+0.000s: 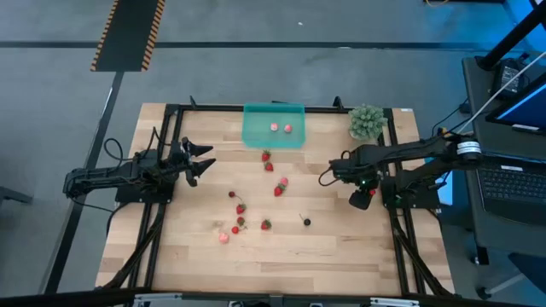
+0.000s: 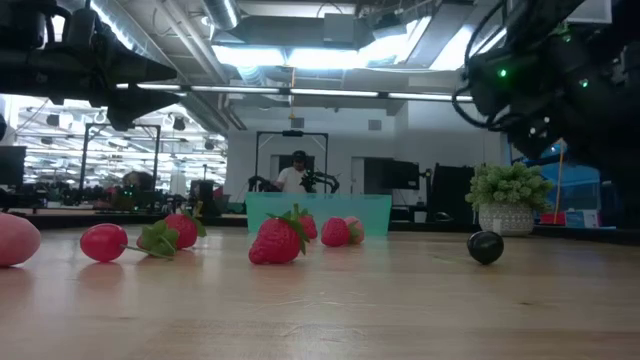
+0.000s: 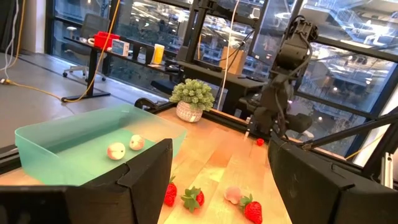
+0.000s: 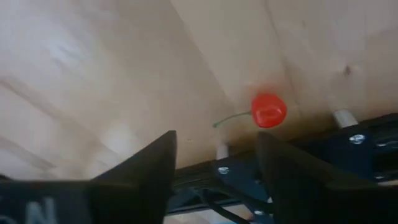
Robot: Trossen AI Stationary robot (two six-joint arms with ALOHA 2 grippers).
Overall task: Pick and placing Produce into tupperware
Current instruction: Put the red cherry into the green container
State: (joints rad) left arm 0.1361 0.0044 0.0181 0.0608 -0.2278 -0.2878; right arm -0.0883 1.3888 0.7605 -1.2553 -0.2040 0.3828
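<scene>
Near the front edge, red and pale berries lay scattered left of a dark one. At the right edge, the right gripper hovered, fingers apart, over a red cherry. The left gripper waited part open at the left. Farthest, the tupperware held two pale pieces.

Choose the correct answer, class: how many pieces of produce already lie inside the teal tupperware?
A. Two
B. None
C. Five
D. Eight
A: the high view shows two pale pink pieces inside the tupperware, and the left wrist view shows the same pair.
</scene>
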